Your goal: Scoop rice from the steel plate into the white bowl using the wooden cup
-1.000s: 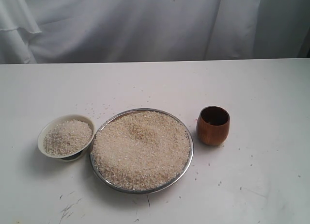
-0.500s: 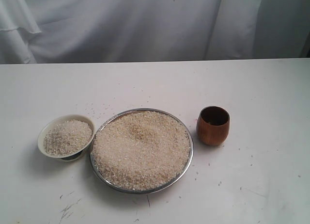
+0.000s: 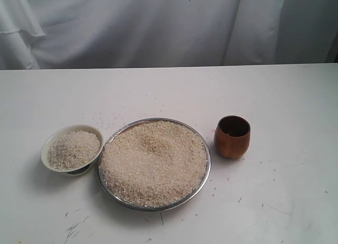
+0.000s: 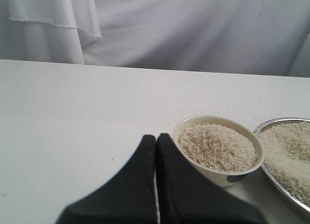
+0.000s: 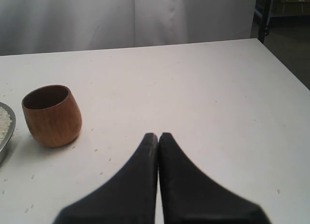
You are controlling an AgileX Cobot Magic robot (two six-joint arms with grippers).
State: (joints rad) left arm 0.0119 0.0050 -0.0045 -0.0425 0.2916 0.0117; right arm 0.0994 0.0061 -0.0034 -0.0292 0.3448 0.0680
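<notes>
Black left fingers (image 4: 143,161) are pressed together tip to tip, holding nothing, well above bare tabletop (image 3: 274,202) just short of the bowl (image 3: 44,151). Right fingers (image 5: 145,156) likewise: closed, empty, with the wooden cup (image 3: 232,138) ahead and off to one side, apart from them.

Change over the last second: none. Plate, bowl and cup sit exactly where they were, and neither arm enters the exterior view. Judgement: no scoop is under way; the next move calls for the right fingers to part and take the cup.

Steel plate (image 3: 158,208) sits nearest the front edge, mid-tabletop, covered almost rim to rim with rice (image 3: 154,162), with a shallow dip near the middle of the heap. Bowl stands just beside the plate on its left, rims nearly touching, and already carries rice close to its brim, so there is little room left. Cup stands upright near the plate's right side, with a clear gap; its inside looks dark and no grains show in it.

Other items: loose grains (image 3: 100,117) strewn behind the bowl and around the plate, dark scuffs (image 3: 71,231) at the front left. White cloth (image 3: 158,27) hangs behind the far edge. Nothing stands between the right fingers and the cup, nor between cup, plate and bowl.
</notes>
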